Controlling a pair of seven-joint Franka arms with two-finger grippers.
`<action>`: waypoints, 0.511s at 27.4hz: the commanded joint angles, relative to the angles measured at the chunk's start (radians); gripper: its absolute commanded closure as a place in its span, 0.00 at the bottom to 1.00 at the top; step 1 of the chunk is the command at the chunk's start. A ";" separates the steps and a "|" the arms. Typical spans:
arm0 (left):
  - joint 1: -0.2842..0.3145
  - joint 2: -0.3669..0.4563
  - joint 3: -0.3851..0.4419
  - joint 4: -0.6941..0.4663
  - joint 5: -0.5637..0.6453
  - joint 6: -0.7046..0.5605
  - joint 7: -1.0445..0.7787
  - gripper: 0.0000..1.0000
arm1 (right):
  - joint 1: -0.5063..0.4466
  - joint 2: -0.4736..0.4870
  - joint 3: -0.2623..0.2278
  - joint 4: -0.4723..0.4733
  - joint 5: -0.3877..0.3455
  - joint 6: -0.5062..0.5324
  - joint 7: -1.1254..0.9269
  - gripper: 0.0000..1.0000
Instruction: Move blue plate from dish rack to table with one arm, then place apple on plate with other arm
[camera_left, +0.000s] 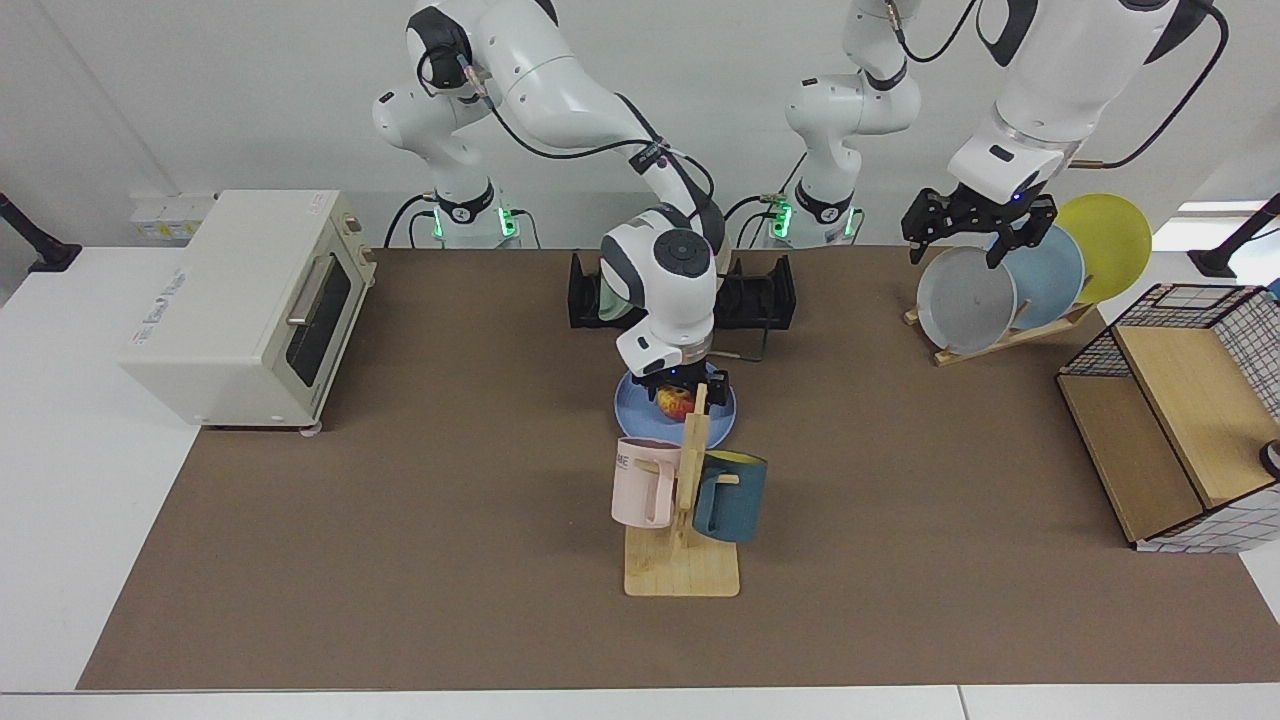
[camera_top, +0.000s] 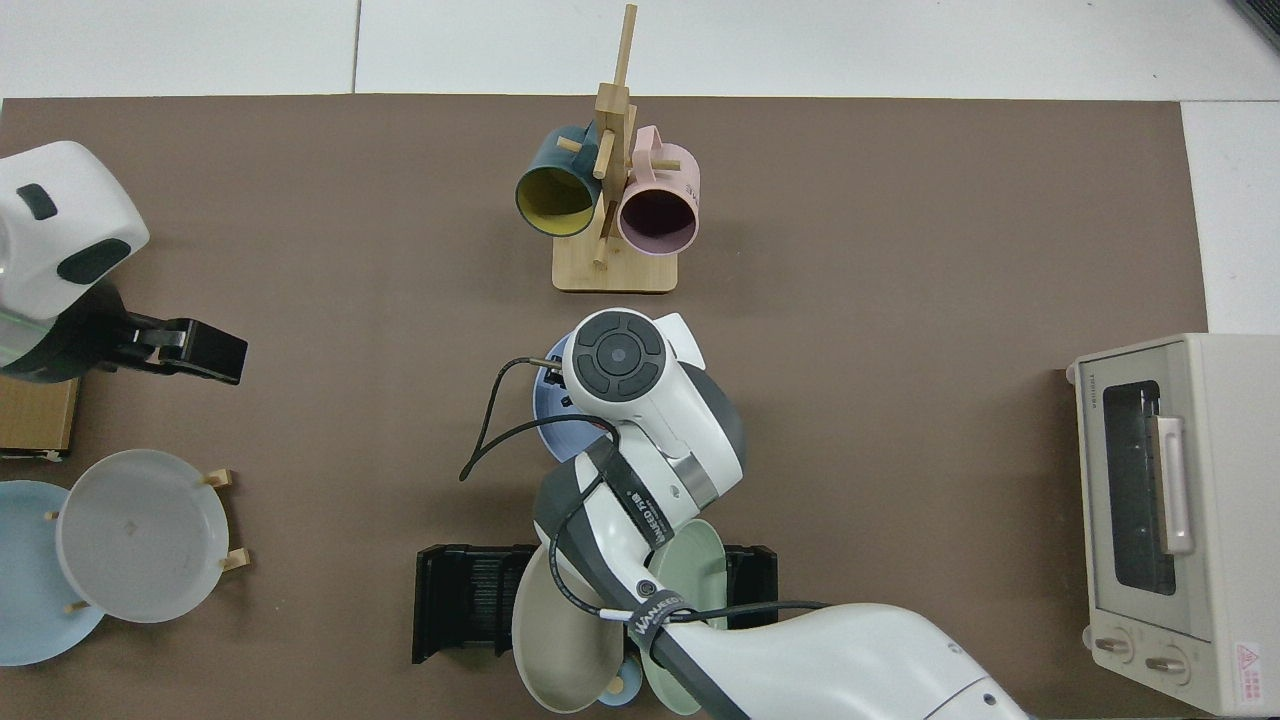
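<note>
Nearest your side of the table (camera_left: 420, 560), the wooden mug stand (camera_left: 683, 560) carries a pink mug (camera_left: 643, 481) and a dark teal mug (camera_left: 730, 496).

Just behind it, around the middle of the table, the blue plate (camera_left: 630, 410) lies flat. The right gripper (camera_left: 680, 392) is down over it, its jaws open just above the apple (camera_left: 676, 403); you cannot tell whether the apple already touches the plate. From above, the arm's wrist covers nearly everything, so you see only a crescent of the blue plate (camera_top: 552, 420).

Further back, against the far edge, the dish rack (camera_left: 765, 295) stands with a beige plate (camera_top: 560, 620) and a pale green plate (camera_top: 700, 560) upright in it.

Toward the far corner on the left arm's side, the left gripper (camera_left: 965, 235) waits in the air above the grey plate (camera_left: 965, 300) on the slanted wooden rack; its jaws are spread and hold nothing. A toaster oven (camera_left: 240, 305) sits at the opposite edge.
</note>
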 joint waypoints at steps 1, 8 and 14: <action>0.002 -0.003 0.001 0.013 0.005 -0.014 0.002 0.00 | -0.011 -0.054 0.002 0.016 0.002 -0.058 0.007 0.00; 0.002 -0.003 0.001 0.013 0.005 -0.015 0.002 0.00 | -0.028 -0.148 -0.012 0.014 0.005 -0.122 -0.063 0.00; 0.002 -0.003 0.001 0.013 0.005 -0.015 0.002 0.00 | -0.128 -0.226 -0.011 -0.022 0.009 -0.142 -0.238 0.00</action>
